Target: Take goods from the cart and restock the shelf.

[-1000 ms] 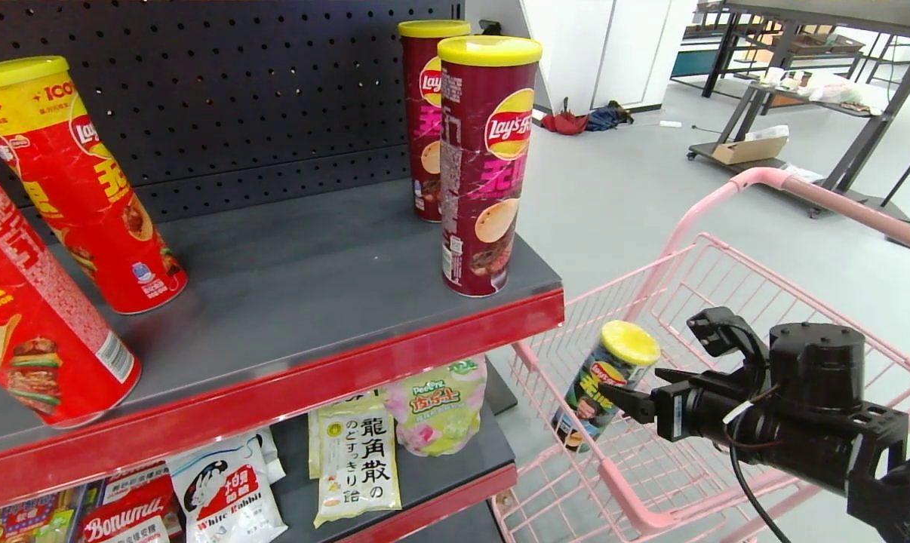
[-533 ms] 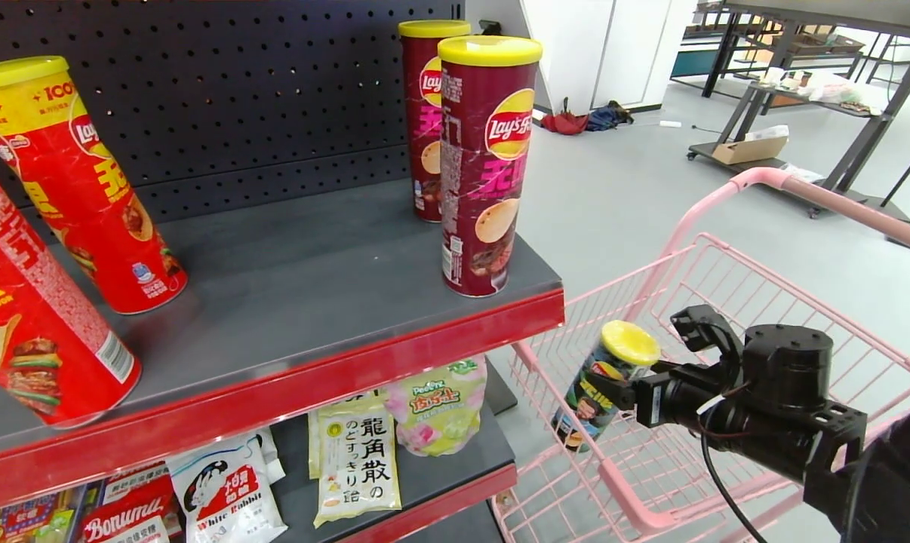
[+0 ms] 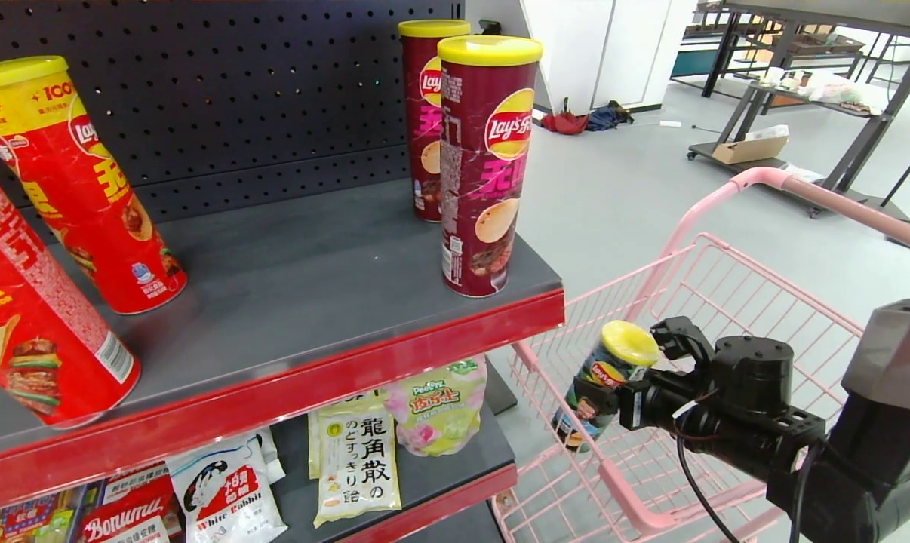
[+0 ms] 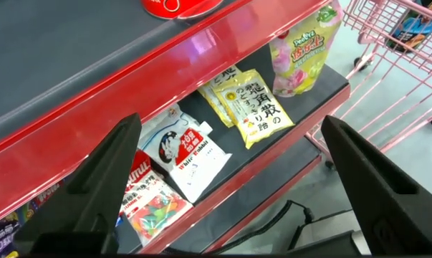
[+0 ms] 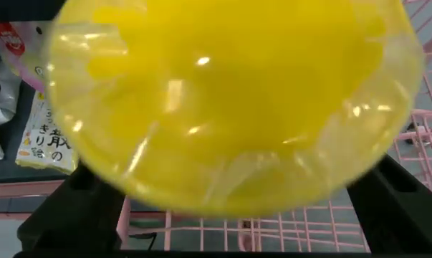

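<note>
Right gripper [image 3: 636,369] has slid toward the shelf side over the last second and now reaches the dark can [image 3: 604,381]. The can itself has not shifted. Jaws are spread. In the head view one finger sits up behind the yellow lid [image 3: 630,342] and the other lies low along the can's body. In the right wrist view the lid [image 5: 230,100] lies between the two fingers [image 5: 65,215], which are parted wider than it. Can't tell if the pads touch the can. The can stands a little tilted inside the pink cart [image 3: 727,226], in the corner nearest the shelf, with its base on the wire floor.

Left gripper [image 4: 231,122] has its fingers far apart and holds nothing. It hangs in front of the lower shelf [image 4: 316,100], facing the snack bags [image 4: 262,107], with the cart's pink wire [image 4: 387,43] off to one side.

Upper shelf [image 3: 296,271] carries two maroon cans upright at its right end, the front one [image 3: 485,166] near the red edge and the second [image 3: 425,113] just behind it. Two red cans stand at the left end, one [image 3: 78,188] farther back and one [image 3: 25,317] nearer the front edge. Snack bags [image 3: 353,460] lie flat on the lower shelf below.
</note>
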